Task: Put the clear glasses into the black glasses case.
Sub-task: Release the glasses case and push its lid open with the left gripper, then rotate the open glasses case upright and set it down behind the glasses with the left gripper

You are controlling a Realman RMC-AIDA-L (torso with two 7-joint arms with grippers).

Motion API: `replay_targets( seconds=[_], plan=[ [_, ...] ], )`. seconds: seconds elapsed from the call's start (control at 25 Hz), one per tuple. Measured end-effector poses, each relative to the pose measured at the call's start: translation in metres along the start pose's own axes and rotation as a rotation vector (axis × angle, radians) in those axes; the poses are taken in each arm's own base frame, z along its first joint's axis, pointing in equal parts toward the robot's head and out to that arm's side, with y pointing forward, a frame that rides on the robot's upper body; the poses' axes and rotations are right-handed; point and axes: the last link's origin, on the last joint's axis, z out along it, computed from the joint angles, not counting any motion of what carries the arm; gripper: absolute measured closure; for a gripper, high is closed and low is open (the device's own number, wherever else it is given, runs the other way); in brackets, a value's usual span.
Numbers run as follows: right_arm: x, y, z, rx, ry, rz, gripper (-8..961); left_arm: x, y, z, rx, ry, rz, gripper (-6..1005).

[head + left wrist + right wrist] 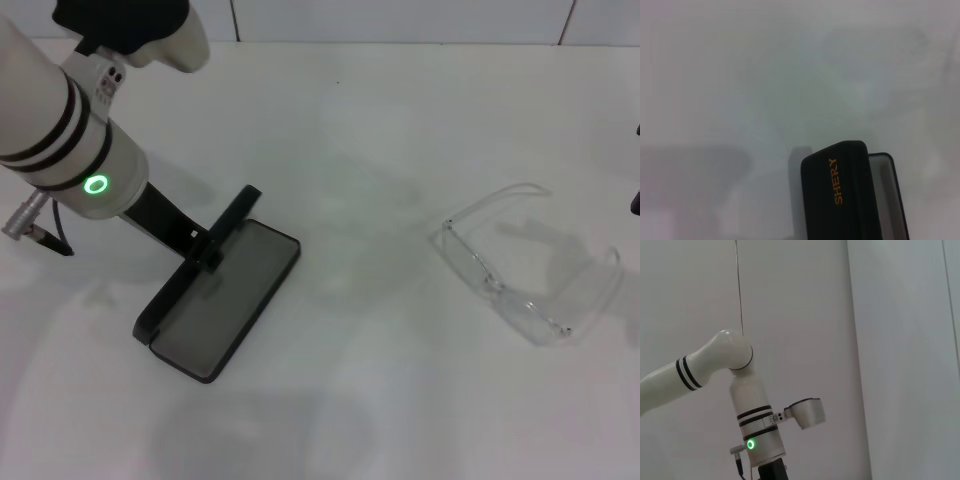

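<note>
The black glasses case lies open at the left of the white table, grey lining up. Its lid stands raised along the far long side. In the left wrist view the lid shows its orange "SHERY" lettering, with the grey tray behind it. My left gripper reaches down from the upper left and is closing on the lid's edge at mid-length. The clear glasses sit at the right with arms unfolded, well apart from the case. Only a dark sliver of my right gripper shows at the right edge, beyond the glasses.
The left arm, with a green ring light, crosses the upper left corner above the table. The right wrist view looks at a pale wall and the left arm. Bare white table lies between case and glasses.
</note>
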Motion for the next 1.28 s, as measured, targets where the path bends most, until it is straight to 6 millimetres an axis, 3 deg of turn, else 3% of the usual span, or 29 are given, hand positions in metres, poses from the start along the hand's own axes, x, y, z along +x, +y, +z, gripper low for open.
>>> replay_targets(
  seconds=[0.24, 0.48, 0.76, 1.28],
  plan=[
    [0.002, 0.002, -0.003, 0.009, -0.005, 0.007, 150, 0.001, 0.004, 0.0, -0.042, 0.009, 0.021, 728],
    [0.003, 0.004, -0.005, 0.018, -0.008, 0.011, 151, 0.004, 0.01, -0.005, -0.046, 0.014, 0.072, 747],
    [0.002, 0.005, -0.011, 0.048, -0.04, 0.011, 152, 0.016, 0.037, -0.019, -0.025, 0.056, 0.243, 767],
    [-0.004, 0.018, -0.06, 0.252, -0.249, -0.052, 153, 0.036, 0.09, -0.026, 0.014, 0.1, 0.577, 785]
  ],
)
